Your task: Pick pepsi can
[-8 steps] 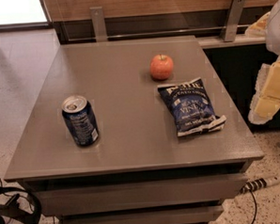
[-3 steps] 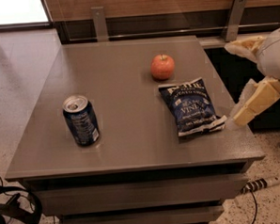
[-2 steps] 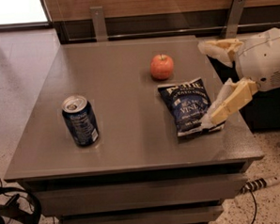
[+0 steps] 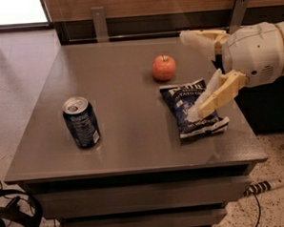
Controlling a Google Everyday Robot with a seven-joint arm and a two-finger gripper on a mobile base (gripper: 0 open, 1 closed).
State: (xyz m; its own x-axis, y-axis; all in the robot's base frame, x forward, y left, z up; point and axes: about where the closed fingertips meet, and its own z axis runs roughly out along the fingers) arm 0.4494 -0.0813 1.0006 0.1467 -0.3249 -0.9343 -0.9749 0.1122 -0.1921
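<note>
Cream end effector, seemingly over bag

A small dark blue metal pepsi can with a silver top stands upright near the front left of the flat grey-brown table. A round red apple sits toward the back, and just in front of it lies a flat dark blue crinkly chip bag. The cream-coloured gripper reaches in from the right, above the bag and beside the apple, well apart from the can. Its two fingers are spread wide, and the lower one overlaps the bag.
</note>
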